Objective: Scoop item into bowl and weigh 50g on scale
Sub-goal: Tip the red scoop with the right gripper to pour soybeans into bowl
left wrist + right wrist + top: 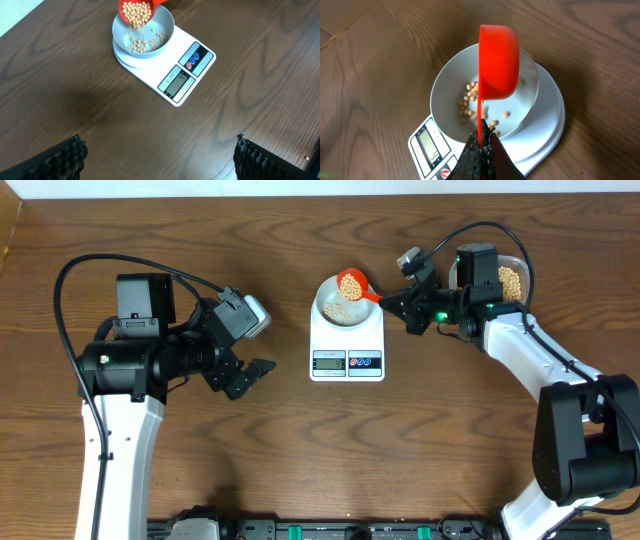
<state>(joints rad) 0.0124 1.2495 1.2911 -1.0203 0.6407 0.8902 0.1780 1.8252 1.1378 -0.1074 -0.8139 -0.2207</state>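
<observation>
While the scoop (352,283) tips over the bowl (345,305) on the scale (346,350), overhead shows the right end effector (405,308) clamped on its handle, right of the scale. The left end effector (250,345) sits left of the scale, spread wide and empty, with open counter (300,460) between.

Left wrist: beans (139,46) drop mid-bowl, off the rim.

Right wrist: scoop on edge above the bowl, handle pinched tight, room all round the scale.

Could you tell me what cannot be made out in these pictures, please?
The scale display: digits too small and blurred in every view.
The red scoop: right wrist view shows only its back, hiding its contents.
The clear tub: overhead, partly hidden behind the right arm.
The left fingers: left wrist view, cut off by the bottom edge.
</observation>
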